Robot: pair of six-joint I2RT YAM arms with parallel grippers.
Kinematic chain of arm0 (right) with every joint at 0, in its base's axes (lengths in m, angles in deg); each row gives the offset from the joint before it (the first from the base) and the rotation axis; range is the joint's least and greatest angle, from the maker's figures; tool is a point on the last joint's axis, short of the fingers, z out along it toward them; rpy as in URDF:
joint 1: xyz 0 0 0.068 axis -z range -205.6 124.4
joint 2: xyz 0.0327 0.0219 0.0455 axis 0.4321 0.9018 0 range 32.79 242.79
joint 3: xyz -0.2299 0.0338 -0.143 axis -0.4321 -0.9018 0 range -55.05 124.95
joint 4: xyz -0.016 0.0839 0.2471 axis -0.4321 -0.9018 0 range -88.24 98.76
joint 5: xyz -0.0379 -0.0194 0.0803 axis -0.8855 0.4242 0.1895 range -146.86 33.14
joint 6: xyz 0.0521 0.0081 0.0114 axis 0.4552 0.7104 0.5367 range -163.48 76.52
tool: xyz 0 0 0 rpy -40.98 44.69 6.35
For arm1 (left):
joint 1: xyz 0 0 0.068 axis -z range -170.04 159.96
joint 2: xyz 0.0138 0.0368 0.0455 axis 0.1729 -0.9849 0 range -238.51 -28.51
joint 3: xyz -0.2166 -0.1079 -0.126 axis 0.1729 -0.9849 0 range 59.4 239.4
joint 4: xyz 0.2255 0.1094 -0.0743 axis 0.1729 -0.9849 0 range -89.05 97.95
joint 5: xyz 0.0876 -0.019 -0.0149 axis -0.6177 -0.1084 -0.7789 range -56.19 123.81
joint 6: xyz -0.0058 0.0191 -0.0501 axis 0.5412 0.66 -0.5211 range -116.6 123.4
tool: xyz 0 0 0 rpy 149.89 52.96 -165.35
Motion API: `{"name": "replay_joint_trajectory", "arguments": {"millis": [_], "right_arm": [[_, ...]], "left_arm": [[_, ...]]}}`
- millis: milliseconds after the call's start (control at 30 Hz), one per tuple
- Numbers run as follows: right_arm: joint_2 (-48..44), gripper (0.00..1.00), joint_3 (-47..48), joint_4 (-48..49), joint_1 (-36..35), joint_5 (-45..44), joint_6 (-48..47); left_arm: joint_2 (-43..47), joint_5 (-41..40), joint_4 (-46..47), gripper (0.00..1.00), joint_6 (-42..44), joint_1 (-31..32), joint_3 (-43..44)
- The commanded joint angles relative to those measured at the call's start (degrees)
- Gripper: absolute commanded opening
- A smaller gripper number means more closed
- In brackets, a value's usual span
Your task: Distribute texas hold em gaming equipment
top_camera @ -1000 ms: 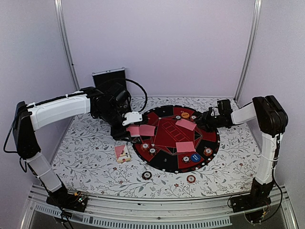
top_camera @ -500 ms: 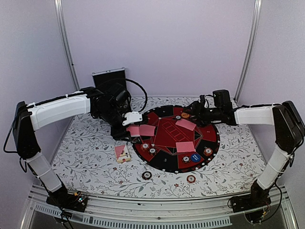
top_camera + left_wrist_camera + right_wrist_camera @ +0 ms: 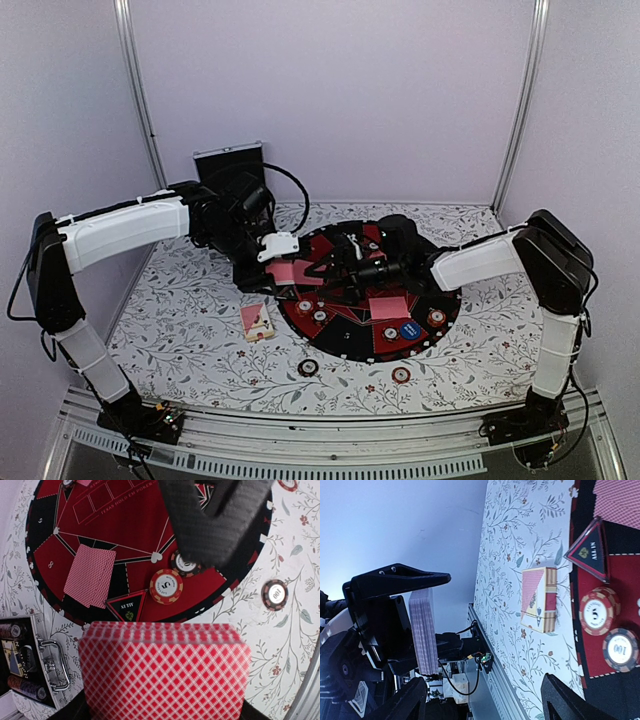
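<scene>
on the round mat (image 3: 352,338): 5 chips (image 3: 390,333) in view, 1 blue button (image 3: 409,329); beside it: 2 more chips, 1 card box (image 3: 257,321).

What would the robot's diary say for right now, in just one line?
left gripper: shut on card deck | right gripper: open, empty, over poker mat facing deck | card box: on table beside mat

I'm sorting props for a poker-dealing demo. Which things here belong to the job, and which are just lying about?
Belong to the job: deck, dealt cards, card box, chips, blue button.

Just lying about: case, floral cloth.
</scene>
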Motion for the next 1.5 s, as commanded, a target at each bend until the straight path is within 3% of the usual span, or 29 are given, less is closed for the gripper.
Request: {"name": "replay_joint_trajectory", "arguments": {"millis": [0, 400, 1133, 1467], "right_arm": [[3.65, 0.82, 4.18, 6.77, -2.00, 2.65, 4.17], [9.83, 0.81, 9.37, 12.79, -4.35, 3.82, 9.00], [23.37, 0.80, 25.58, 13.52, -7.28, 4.55, 13.56], [26.65, 0.76, 27.89, 12.06, -7.14, 4.63, 13.54]], "left_arm": [[0.72, 0.65, 1.04, 0.00, -0.71, -0.32, 1.71], [0.56, 0.97, 1.08, 0.00, -0.81, -0.32, 1.68], [-0.19, 1.62, 0.91, 0.00, -0.93, -0.23, 2.20], [-0.26, 1.69, 0.67, 0.00, -0.89, -0.23, 2.44]]}}
